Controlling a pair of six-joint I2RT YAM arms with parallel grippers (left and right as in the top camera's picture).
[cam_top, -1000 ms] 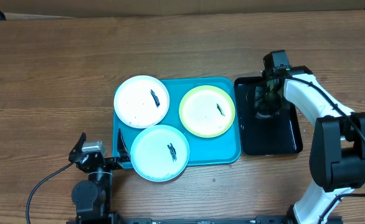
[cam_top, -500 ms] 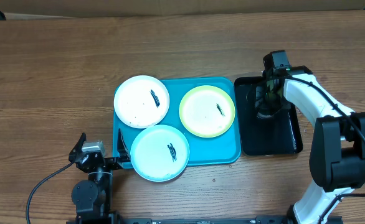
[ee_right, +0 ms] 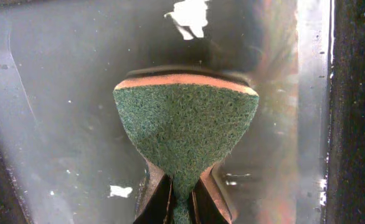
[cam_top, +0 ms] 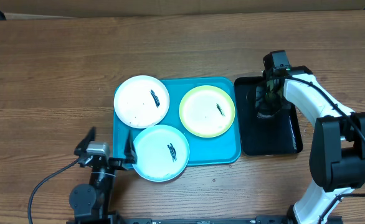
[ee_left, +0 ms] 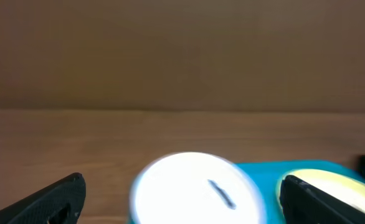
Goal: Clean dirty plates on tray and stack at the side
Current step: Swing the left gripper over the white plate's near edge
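Observation:
The turquoise tray [cam_top: 227, 148] holds three plates, each with a black smear: white [cam_top: 141, 101] at back left, yellow-green rimmed [cam_top: 207, 111] at back right, light blue rimmed [cam_top: 161, 152] at front. My left gripper [cam_top: 109, 143] is open and empty, just left of the blue plate at the tray's front-left corner. Its view shows the white plate [ee_left: 195, 190], the tray [ee_left: 270, 177] and the yellow-green plate [ee_left: 335, 182] ahead, between the spread fingers [ee_left: 182, 186]. My right gripper [cam_top: 270, 94] is shut on a green sponge [ee_right: 185, 130] inside the black tray, its fingers [ee_right: 181, 194] pinching the sponge's lower end.
A glossy black tray [cam_top: 268, 140] stands right of the turquoise tray, touching it; its bottom looks wet [ee_right: 58, 93]. The white and blue plates overhang the turquoise tray's rim. Bare wooden table [cam_top: 52, 74] lies to the left and behind.
My left gripper has shifted a little to the right and tilted up beside the blue plate. The right arm, sponge and plates have not moved.

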